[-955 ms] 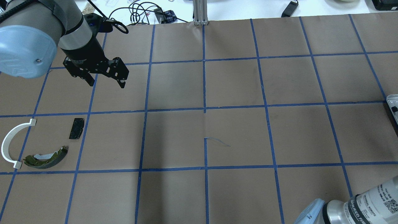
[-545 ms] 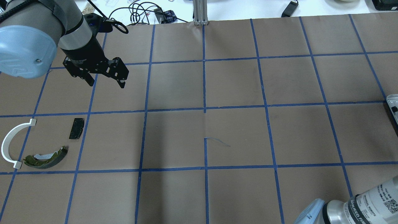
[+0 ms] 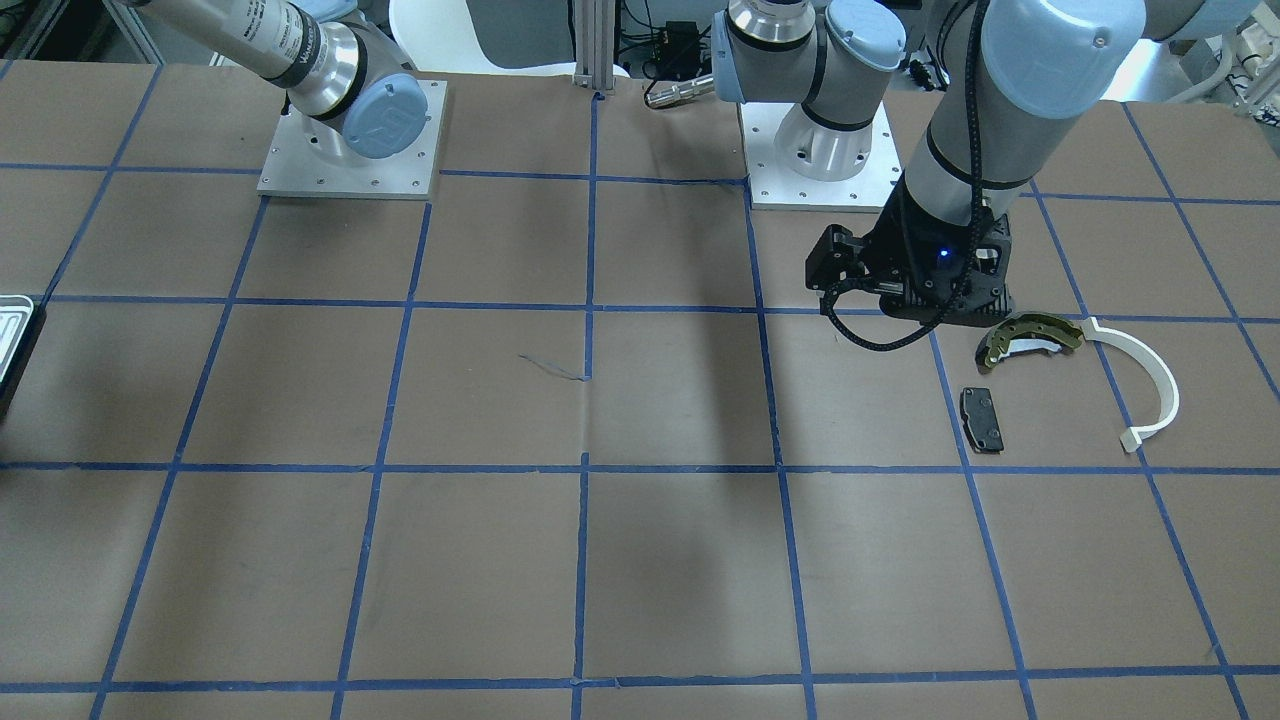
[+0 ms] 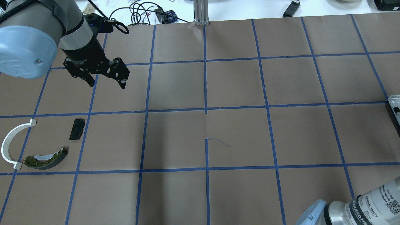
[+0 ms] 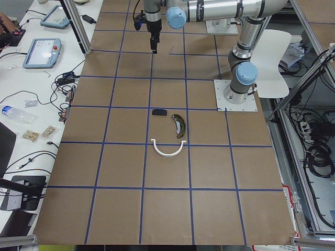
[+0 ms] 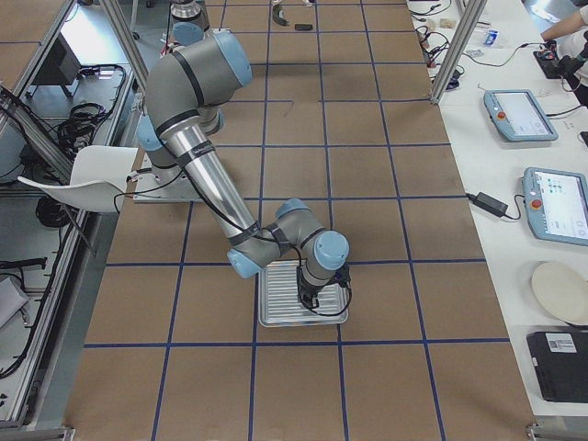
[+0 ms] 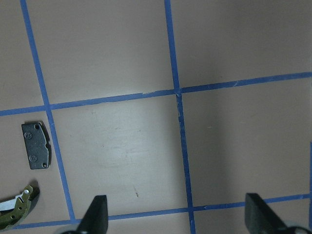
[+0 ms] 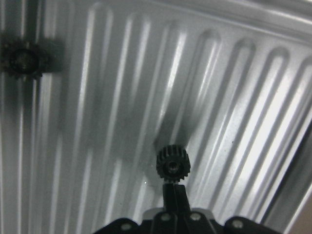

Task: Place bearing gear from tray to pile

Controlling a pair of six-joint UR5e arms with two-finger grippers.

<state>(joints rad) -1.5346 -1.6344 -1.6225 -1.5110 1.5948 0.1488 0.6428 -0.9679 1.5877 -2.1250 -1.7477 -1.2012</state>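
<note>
The right gripper (image 8: 173,189) has its fingers shut, empty, beside the gear (image 8: 172,165), low over the tray (image 8: 234,97); once the gear is gripped, the lift should go straight up, clear of the ribs and the second gear (image 8: 22,58). The pile (image 4: 47,158) lies well apart. The left gripper (image 4: 107,83) hangs near it, fingers spread, perhaps for a hand-over.

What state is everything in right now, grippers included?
tray: flat on the table.
bearing gear: not gripped; whether resting on the tray, cannot tell.
second gear: loose on the tray.
right gripper: shut, empty, next to bearing gear.
left gripper: open, empty, above the table.
brake shoe: lying on the table.
white arc: lying beside the brake shoe.
black pad: lying flat, apart from both.
</note>
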